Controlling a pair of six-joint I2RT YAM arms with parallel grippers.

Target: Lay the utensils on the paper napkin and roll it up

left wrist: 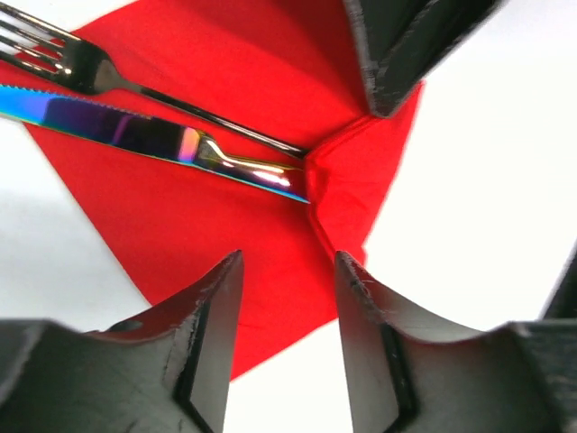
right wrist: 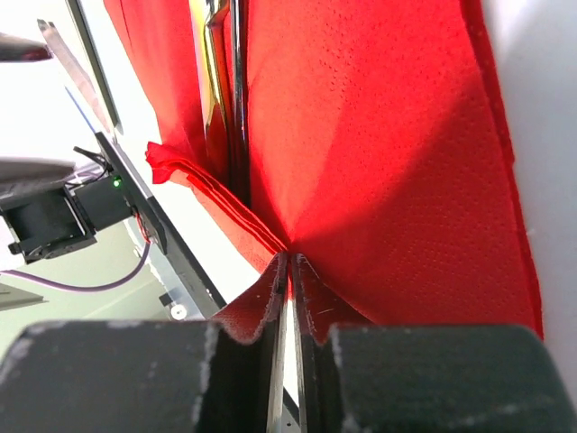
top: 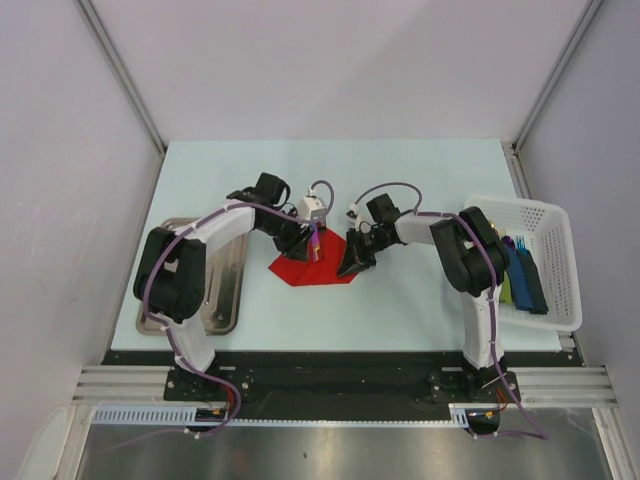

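Observation:
The red paper napkin [top: 300,270] lies flat mid-table, one corner folded up. A dark fork [left wrist: 81,59] and an iridescent knife [left wrist: 135,131] lie side by side on the napkin [left wrist: 225,207], with their handle ends under the lifted corner. My right gripper [right wrist: 290,262] is shut on that napkin corner [right wrist: 388,180] and holds it over the utensils [right wrist: 225,90]. In the top view the right gripper [top: 352,262] is at the napkin's right edge. My left gripper [left wrist: 288,266] is open and empty, low over the napkin's edge, and sits at the napkin's left side in the top view [top: 298,240].
A metal tray [top: 225,300] lies at the left by the left arm. A white plastic basket [top: 520,203] at the right edge holds a green roll [top: 505,290] and blue rolls [top: 527,275]. The right arm's finger [left wrist: 397,54] reaches into the left wrist view.

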